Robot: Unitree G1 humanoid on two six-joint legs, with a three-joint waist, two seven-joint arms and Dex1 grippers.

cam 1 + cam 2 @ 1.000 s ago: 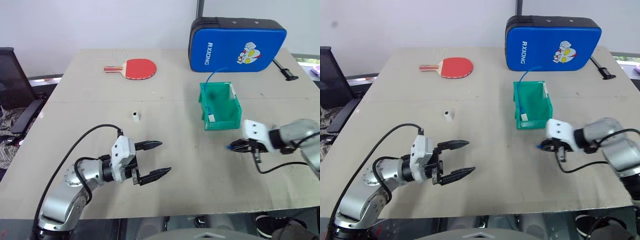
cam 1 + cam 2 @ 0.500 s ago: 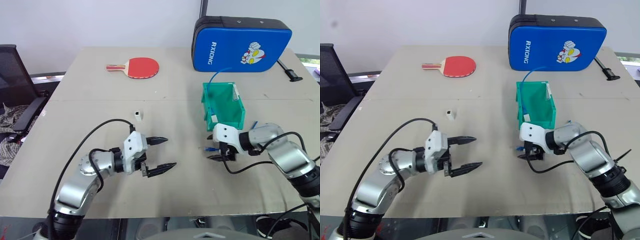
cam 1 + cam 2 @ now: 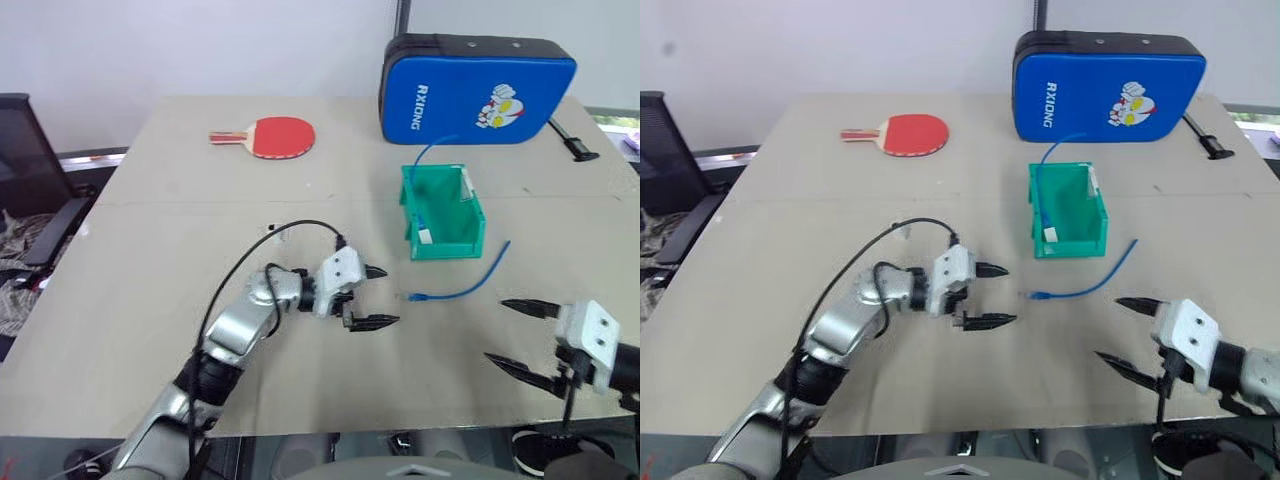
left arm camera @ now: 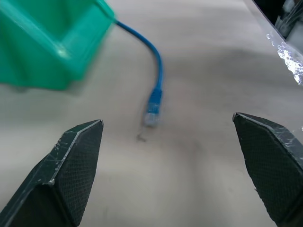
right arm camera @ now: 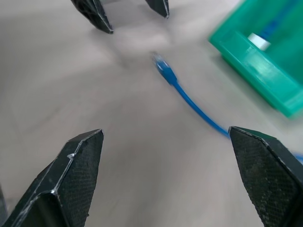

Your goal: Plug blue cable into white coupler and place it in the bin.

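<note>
Blue cable [image 3: 462, 282] loose on table [image 3: 150, 250], plug end facing left gripper [image 3: 373, 297], nearer arm; long axis toward bin [image 3: 441, 213]. Both jaws open, right gripper [image 3: 517, 336] empty.

White coupler [image 3: 272, 230]: a tiny pale speck on the table [image 3: 150, 260], at 10 o'clock from the left claw [image 3: 377, 297]; partly covered by the arm's black wire [image 3: 300, 224], too small to make out its socket.
Blue cable [image 3: 462, 283]: in the left wrist view the plug [image 4: 151, 117] is blurred; its far end runs behind the bin [image 4: 47, 42].
Bin contents: a small white piece [image 3: 425, 236] against the inner wall, too small to identify; a second blue cable [image 3: 430, 152] rises past the rim, its lower end in view at the white piece.
Right claw [image 3: 520, 334]: its arm is cut off by the picture's edge at 4 o'clock.
Bin in right wrist view: blurred, cut off at the edge.
</note>
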